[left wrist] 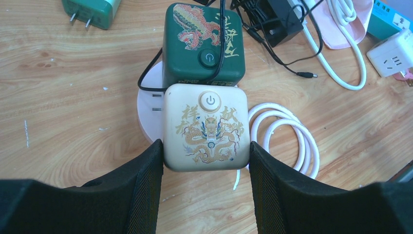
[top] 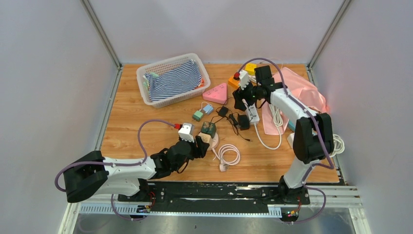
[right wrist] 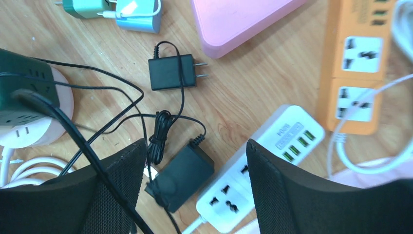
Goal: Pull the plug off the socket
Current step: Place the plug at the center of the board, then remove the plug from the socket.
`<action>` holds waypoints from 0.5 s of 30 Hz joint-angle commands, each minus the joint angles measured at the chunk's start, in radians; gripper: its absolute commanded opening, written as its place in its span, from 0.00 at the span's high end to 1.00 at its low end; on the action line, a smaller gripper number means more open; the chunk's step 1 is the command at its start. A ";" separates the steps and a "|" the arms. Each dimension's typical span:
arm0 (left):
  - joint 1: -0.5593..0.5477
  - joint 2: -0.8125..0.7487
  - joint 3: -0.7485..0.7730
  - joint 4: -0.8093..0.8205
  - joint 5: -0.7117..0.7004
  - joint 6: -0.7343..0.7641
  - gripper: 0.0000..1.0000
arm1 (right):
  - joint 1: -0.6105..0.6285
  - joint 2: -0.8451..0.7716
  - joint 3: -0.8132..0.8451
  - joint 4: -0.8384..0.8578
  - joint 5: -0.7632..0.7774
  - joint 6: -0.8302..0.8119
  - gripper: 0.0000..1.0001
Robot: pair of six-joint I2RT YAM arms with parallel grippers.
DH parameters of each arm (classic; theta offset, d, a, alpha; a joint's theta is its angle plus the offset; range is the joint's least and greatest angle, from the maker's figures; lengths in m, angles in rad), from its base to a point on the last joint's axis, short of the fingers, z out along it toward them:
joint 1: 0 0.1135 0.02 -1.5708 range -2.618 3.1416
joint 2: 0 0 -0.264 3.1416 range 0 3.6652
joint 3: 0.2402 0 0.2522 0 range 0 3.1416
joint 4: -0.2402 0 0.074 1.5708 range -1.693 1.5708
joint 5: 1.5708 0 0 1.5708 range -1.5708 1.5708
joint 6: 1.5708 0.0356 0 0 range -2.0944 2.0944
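Bench (top: 126, 122): wooden, crowded with power strips, adapters and loose leads. A basket (top: 143, 80) holding striped cloth stands at the far left, well apart from the work.

Left arm: reaches low across the bench so that its pincer (left wrist: 205, 146) meets the task item from the side. The fingers (left wrist: 146, 185) press both flanks of the cream cube plug (left wrist: 206, 129); judged clamped on it. A side grip of this kind suits a straight lift off the base.

Right arm: its pincer (right wrist: 196, 144) hangs with fingers apart and nothing between them, over the white power strip (right wrist: 253, 161) and a black adapter (right wrist: 182, 173). It plays no visible part in the pull.

Round socket (left wrist: 148, 107): pale disc lying flat on the bench, near the middle. It carries the cream cube plug and, touching it on the far side, a green cube (left wrist: 202, 39).

View comparison: the overhead view gives both arms' positions but hides the cream cube's seating under the wrist. The left wrist view best shows finger contact; all three views show the disc beneath. The right wrist view alone shows the separation of the right fingers. Whether the prongs have left the socket cannot be told.
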 commanded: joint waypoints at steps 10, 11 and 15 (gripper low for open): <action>0.011 -0.018 0.014 -0.048 0.131 0.042 0.18 | -0.020 -0.327 -0.194 0.028 -0.364 -0.155 0.24; 0.011 -0.033 0.011 -0.048 0.140 0.053 0.16 | -0.020 -0.350 -0.210 0.038 -0.391 -0.168 0.24; 0.013 -0.121 -0.008 -0.048 0.170 0.129 0.10 | -0.019 -0.400 -0.262 0.043 -0.514 -0.237 0.25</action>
